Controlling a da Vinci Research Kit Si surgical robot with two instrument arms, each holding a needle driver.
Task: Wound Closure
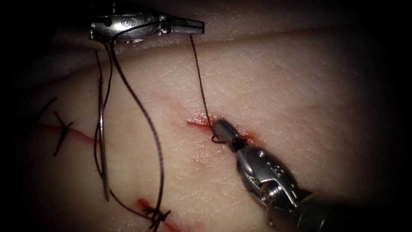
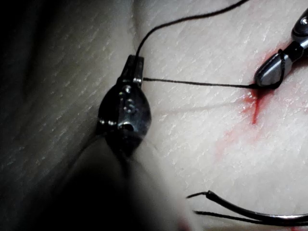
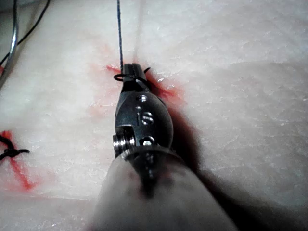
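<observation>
My left tool [image 1: 189, 26] is at the top with its jaws shut on the dark thread [image 1: 199, 77]; it is also in the left wrist view [image 2: 134, 67]. From there the thread runs taut down to my right tool [image 1: 222, 131], whose shut jaws rest on the cut [image 1: 195, 123]. A loop of thread wraps those jaws [image 3: 131, 74], and a short end sticks out beside the tip. The curved needle [image 1: 103, 137] lies free on the tissue [image 1: 300, 94] left of the cut, held by neither tool. More thread trails from the left tool past the needle.
Two tied stitches with cut ends sit at the far left [image 1: 62, 129] and at the lower edge [image 1: 156, 215]. Red fluid [image 2: 252, 103] stains the tissue around the cut. A fold of tissue rises behind the left tool.
</observation>
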